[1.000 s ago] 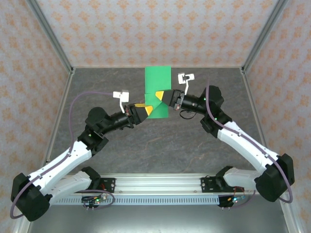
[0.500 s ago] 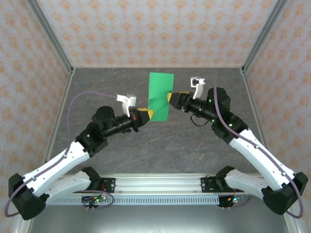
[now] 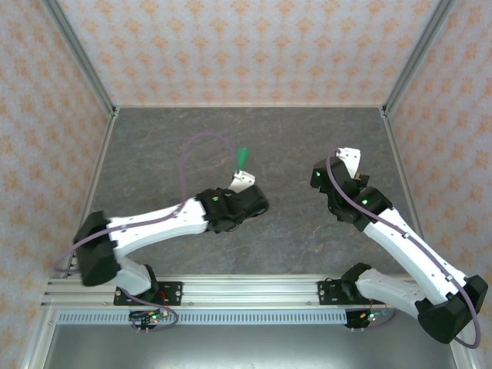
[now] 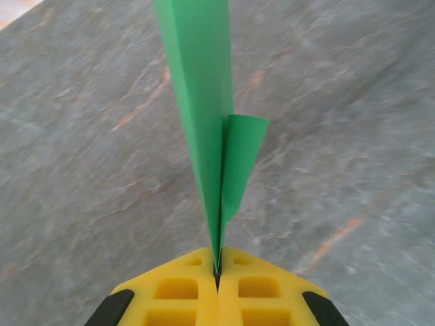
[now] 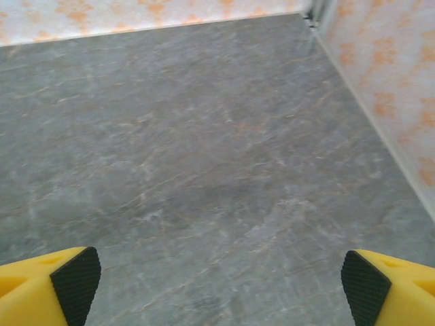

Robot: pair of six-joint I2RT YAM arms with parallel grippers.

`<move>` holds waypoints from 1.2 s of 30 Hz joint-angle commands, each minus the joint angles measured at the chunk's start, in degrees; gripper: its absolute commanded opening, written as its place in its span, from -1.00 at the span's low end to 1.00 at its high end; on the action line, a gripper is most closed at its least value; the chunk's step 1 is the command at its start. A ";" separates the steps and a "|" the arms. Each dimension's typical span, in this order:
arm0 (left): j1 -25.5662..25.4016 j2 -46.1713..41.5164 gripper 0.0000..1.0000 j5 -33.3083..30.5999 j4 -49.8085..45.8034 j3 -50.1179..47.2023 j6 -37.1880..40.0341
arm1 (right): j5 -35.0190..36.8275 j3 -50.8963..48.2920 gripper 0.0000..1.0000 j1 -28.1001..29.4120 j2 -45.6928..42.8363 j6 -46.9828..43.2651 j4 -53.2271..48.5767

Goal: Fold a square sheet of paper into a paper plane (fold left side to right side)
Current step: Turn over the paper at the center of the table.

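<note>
Left claw around paper (seemingly folded)

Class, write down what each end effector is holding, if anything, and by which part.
The left end effector is shut on the folded green paper, pinching its narrow end between the fingers. The right end effector is open and holds nothing.

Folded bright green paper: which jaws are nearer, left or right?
Left. The left jaws are shut on the narrow end of the folded bright green paper. The right jaws stand open off to its right, touching nothing.
</note>
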 commanded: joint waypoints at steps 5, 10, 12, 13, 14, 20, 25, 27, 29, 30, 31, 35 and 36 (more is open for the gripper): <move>-1.09 15.33 -1.00 -11.20 -20.68 10.73 -15.96 | 9.52 -0.65 0.95 -0.01 -3.75 0.96 -5.74; -1.10 24.18 -0.87 -6.00 -22.85 16.18 -16.60 | 10.33 -1.36 1.00 -0.03 -5.41 1.40 -6.34; -1.13 26.94 -0.84 -3.96 -23.45 17.76 -16.64 | 10.89 -1.36 1.00 -0.03 -6.22 1.50 -6.77; -1.11 28.16 -0.83 -2.71 -23.33 18.46 -16.44 | 11.10 -1.30 1.00 0.02 -6.67 1.55 -7.03; -1.13 29.28 -0.83 -1.80 -23.03 18.95 -16.14 | 11.19 -1.20 1.00 -0.03 -7.10 1.52 -7.27; -1.15 35.11 -0.71 2.94 -22.02 23.09 -14.02 | 11.23 0.03 1.00 0.00 -8.41 1.30 -9.47; -1.08 40.73 -0.55 9.26 -21.73 28.46 -11.29 | 10.78 0.75 1.00 -0.01 -8.59 1.08 -10.45; -0.95 41.24 -0.51 10.47 -20.73 29.08 -10.69 | 10.53 0.93 1.00 -0.02 -8.55 1.11 -10.81; -0.42 40.83 -0.47 11.92 -19.66 29.61 -10.12 | 10.37 0.87 1.00 -0.03 -8.65 1.25 -11.00; -0.09 40.34 -0.46 12.77 -18.75 29.78 -9.64 | 10.43 0.84 1.00 0.00 -8.66 1.24 -11.01; 0.40 39.79 -0.46 13.78 -17.66 29.76 -9.23 | 10.21 0.75 1.00 -0.02 -8.74 1.28 -10.92; 2.24 37.39 -0.41 18.35 -12.91 29.24 -8.03 | 9.50 0.57 1.00 -0.03 -8.66 0.95 -10.15; 2.79 36.63 -0.36 19.66 -11.52 29.04 -7.75 | 9.06 0.50 1.00 -0.03 -8.59 0.81 -9.92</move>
